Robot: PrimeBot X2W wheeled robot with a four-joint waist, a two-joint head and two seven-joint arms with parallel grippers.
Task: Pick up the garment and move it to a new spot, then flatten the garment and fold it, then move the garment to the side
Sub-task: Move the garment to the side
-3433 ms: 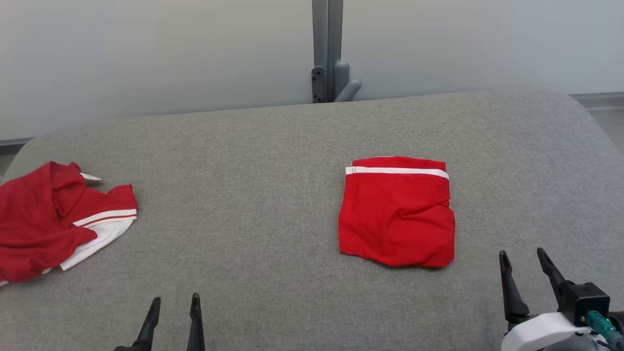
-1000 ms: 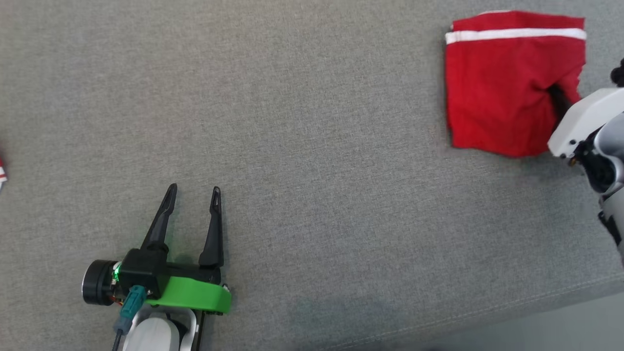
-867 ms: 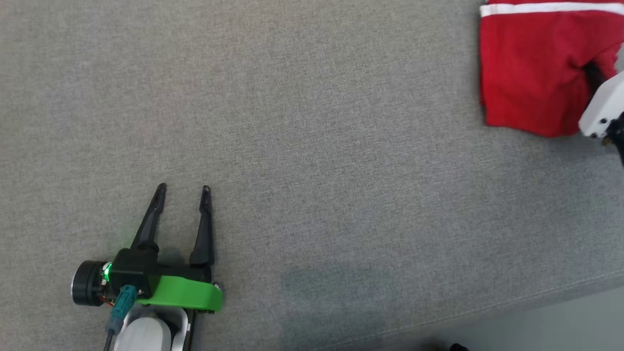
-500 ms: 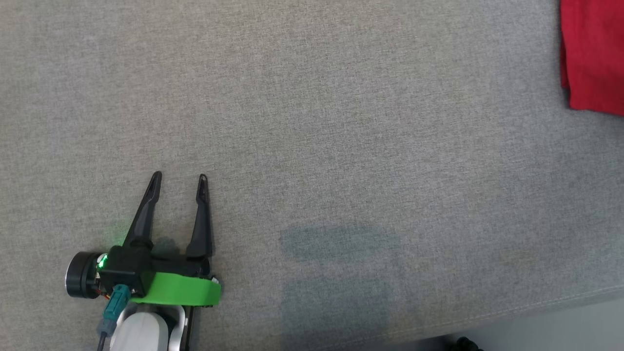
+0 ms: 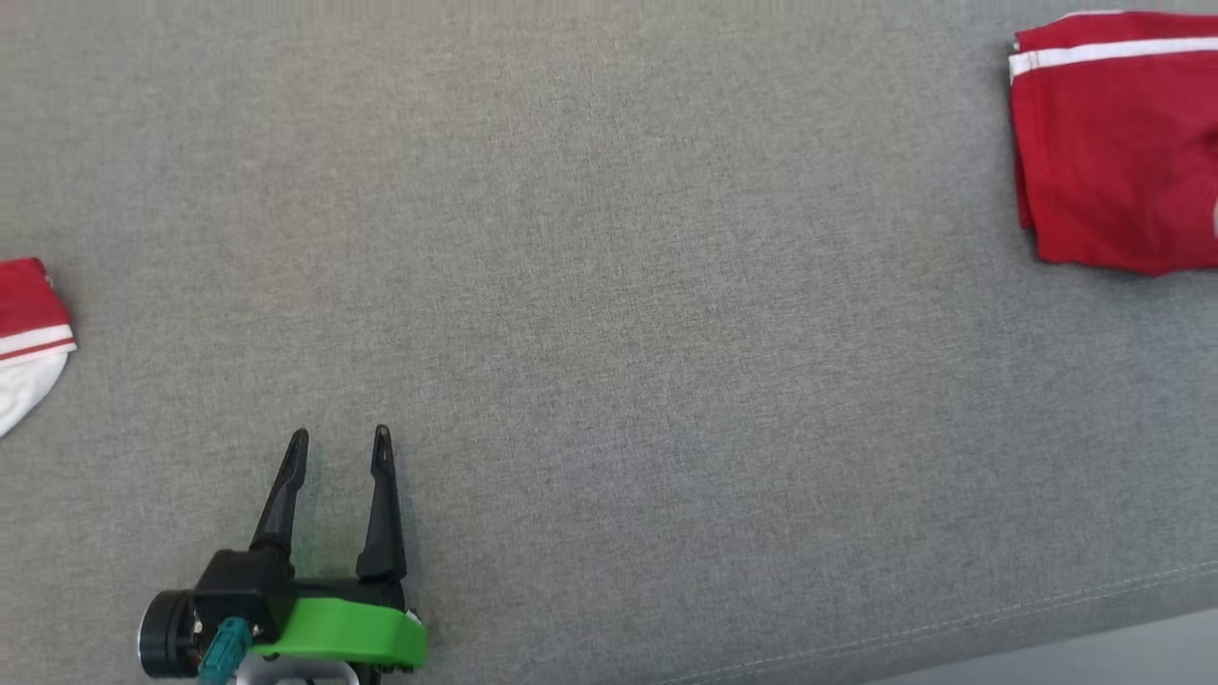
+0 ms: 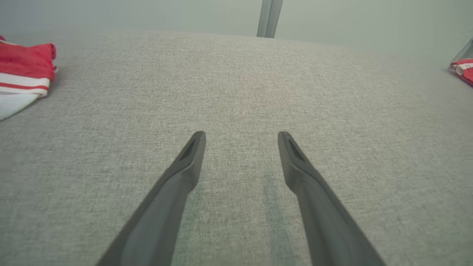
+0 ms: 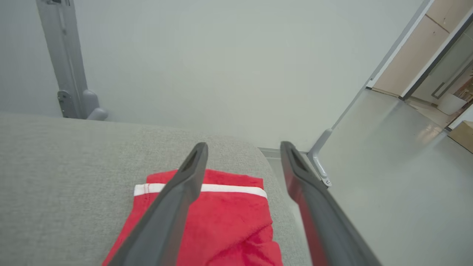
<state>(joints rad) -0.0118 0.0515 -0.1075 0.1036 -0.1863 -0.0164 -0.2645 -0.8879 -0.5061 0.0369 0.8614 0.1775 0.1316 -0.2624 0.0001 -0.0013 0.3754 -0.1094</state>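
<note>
The garment (image 5: 1113, 143) is red with a white stripe and lies folded into a rough square at the far right of the grey padded table (image 5: 609, 285), close to its rounded end. My right gripper (image 7: 244, 146) hovers over the garment's (image 7: 232, 225) right part, open, with nothing between its fingers. The left gripper (image 5: 341, 433) rests low over bare table at the front left, also open and empty. In the left wrist view the left gripper (image 6: 242, 135) points across the table, and the folded garment (image 6: 463, 68) peeks in at the right edge.
A second red and white garment (image 5: 29, 314) lies crumpled at the table's left edge, also seen as a crumpled heap (image 6: 26, 70) from the left wrist. The table's front edge (image 5: 952, 628) runs along the lower right. A grey post (image 7: 70, 74) stands at the wall behind.
My right gripper has moved sideways and risen a little. The head camera has shifted over the table. The left gripper stays open.
</note>
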